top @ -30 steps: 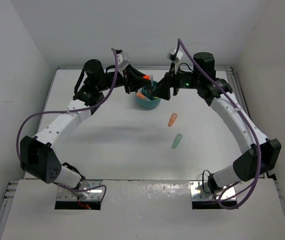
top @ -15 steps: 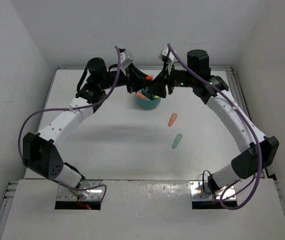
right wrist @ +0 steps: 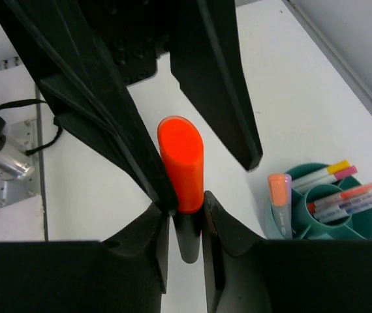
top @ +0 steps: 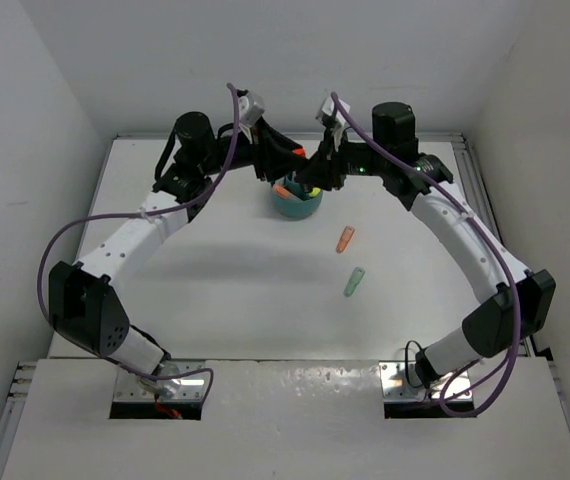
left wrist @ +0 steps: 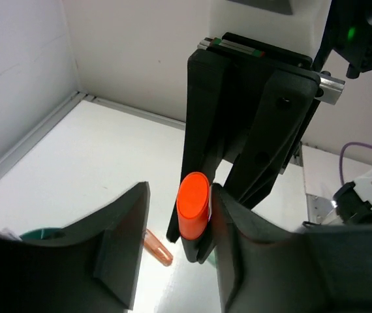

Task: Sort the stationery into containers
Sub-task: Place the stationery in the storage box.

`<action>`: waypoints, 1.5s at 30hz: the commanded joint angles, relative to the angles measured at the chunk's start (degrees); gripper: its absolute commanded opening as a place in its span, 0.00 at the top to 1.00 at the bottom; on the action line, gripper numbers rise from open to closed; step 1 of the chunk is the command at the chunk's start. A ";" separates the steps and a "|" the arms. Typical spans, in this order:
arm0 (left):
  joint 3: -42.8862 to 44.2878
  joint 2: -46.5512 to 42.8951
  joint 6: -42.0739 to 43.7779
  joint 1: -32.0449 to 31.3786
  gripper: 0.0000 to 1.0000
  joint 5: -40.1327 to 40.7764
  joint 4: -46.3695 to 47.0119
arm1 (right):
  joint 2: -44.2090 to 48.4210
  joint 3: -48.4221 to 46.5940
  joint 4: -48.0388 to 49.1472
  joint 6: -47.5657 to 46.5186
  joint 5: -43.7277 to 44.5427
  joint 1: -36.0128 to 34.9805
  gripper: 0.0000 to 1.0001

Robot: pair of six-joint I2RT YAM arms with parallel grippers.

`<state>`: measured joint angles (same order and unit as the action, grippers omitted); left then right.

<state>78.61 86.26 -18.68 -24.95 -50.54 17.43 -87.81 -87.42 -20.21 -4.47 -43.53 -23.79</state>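
A black marker with an orange cap [top: 301,156] hangs in the air just behind the teal organiser cup [top: 296,206]. My right gripper [right wrist: 185,210] is shut on the marker's black body [right wrist: 181,163]. My left gripper [left wrist: 177,195] is open around the same marker [left wrist: 192,205], whose cap touches only its right finger [left wrist: 238,235]. Both grippers meet tip to tip in the top view, the left gripper [top: 287,152] and the right gripper [top: 315,170]. The cup [right wrist: 369,229] holds several pens and a peach-capped highlighter [right wrist: 279,192].
An orange marker [top: 345,239] and a green marker [top: 354,281] lie on the white table, right of and nearer than the cup. The orange one also shows in the left wrist view [left wrist: 158,246]. White walls close the back and sides.
My right gripper has closed beside the left gripper above the cup and now holds the marker. The left gripper has shifted slightly right.
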 commanded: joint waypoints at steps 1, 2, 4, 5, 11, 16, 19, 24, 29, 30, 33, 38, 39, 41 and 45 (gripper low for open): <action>2.25 -0.65 -1.53 0.25 0.49 0.44 2.34 | 2.99 2.60 6.92 0.95 1.51 0.24 1.00; 2.25 -0.83 -1.89 0.51 0.35 1.32 2.34 | 3.60 3.56 7.20 0.78 2.04 0.76 1.00; 2.25 -1.44 -2.15 2.00 0.24 3.86 2.17 | 4.14 4.71 8.68 0.69 2.57 2.07 1.00; 2.51 -1.88 -2.15 2.79 0.17 4.66 2.26 | 4.83 6.45 9.74 0.43 3.18 2.78 1.00; 5.76 -3.02 -2.33 9.74 0.13 6.34 -0.90 | 4.93 16.19 29.83 1.55 5.64 9.54 1.00; 4.71 -4.08 -0.84 13.35 0.13 5.72 -5.64 | 1.16 26.42 59.11 11.76 9.60 13.16 1.00; 5.06 -4.26 0.48 15.71 0.13 5.81 -8.72 | -2.44 29.40 68.00 14.04 12.06 13.51 1.00; 6.55 -2.68 2.24 18.35 0.13 7.03 -12.94 | -9.83 26.60 74.34 18.61 13.91 13.95 1.00; 7.96 -1.45 3.82 20.20 0.13 7.65 -15.84 | -15.27 24.75 77.25 21.17 14.26 13.77 1.00; 8.05 -1.27 4.43 20.55 0.13 7.91 -16.28 | -15.72 24.75 77.86 21.60 14.35 13.68 1.00; 8.05 -0.92 5.31 21.26 0.13 8.44 -17.34 | -17.57 25.10 78.74 21.78 14.35 13.25 1.00; 8.49 -0.48 7.25 22.22 0.13 9.32 -20.15 | -20.46 25.02 79.36 22.40 14.44 12.63 1.00; 8.40 -0.48 7.51 22.40 0.13 9.32 -20.24 | -20.91 25.01 79.44 22.40 14.52 12.37 1.00; 8.23 -0.56 7.95 22.93 0.13 9.67 -20.94 | -21.78 24.75 79.53 22.57 14.61 12.19 1.00; 7.70 -0.74 9.45 22.75 0.13 11.43 -22.53 | -24.07 24.58 79.97 22.58 15.57 11.05 1.00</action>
<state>84.66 86.15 -10.94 -2.66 -40.40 -4.54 -110.59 -60.36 54.50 17.80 -28.49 -11.75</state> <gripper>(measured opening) 0.873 0.208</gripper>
